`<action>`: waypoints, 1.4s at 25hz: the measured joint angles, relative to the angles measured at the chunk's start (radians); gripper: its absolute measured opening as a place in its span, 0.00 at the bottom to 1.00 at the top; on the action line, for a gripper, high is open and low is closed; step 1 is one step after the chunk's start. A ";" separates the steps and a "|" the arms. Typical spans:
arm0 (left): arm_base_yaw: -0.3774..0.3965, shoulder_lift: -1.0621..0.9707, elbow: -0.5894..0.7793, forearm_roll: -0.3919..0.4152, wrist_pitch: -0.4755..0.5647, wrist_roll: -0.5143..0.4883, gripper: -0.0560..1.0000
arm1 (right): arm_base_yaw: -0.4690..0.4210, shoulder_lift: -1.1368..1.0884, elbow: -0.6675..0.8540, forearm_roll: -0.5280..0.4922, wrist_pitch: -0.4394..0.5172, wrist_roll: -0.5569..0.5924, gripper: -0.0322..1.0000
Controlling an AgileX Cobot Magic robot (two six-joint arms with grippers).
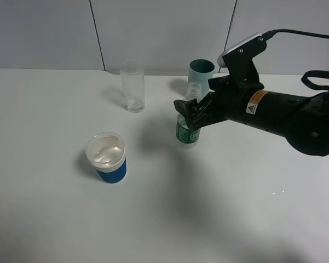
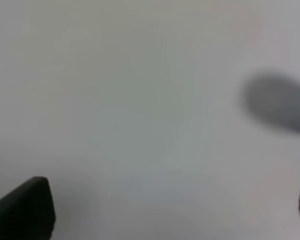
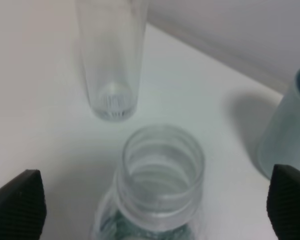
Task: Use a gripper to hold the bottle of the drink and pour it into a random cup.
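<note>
Standing upright on the counter (image 1: 55, 219), the bottle of the drink (image 1: 188, 130) is bracketed, not yet clasped, by the spread fingers of the right gripper (image 1: 192, 112), the nearer one

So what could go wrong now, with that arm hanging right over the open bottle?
The bottle has no cap and holds liquid, so if the wide-open right gripper closes off-centre, it could probably tip and spill on the table.

The teal cup stands close behind the bottle; a jaw might bump it.

The blue-banded cup is some way off, so carrying the uncapped bottle there may slosh drink out.
</note>
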State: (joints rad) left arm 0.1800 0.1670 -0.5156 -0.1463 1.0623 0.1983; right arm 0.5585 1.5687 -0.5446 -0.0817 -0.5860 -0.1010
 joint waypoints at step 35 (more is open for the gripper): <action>0.000 0.000 0.000 0.000 0.000 0.000 0.99 | -0.573 -0.555 0.001 -0.080 0.494 0.064 0.88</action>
State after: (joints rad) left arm 0.1800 0.1670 -0.5156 -0.1463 1.0623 0.1983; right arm -0.0146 1.0142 -0.5437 -0.1621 -0.0916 -0.0374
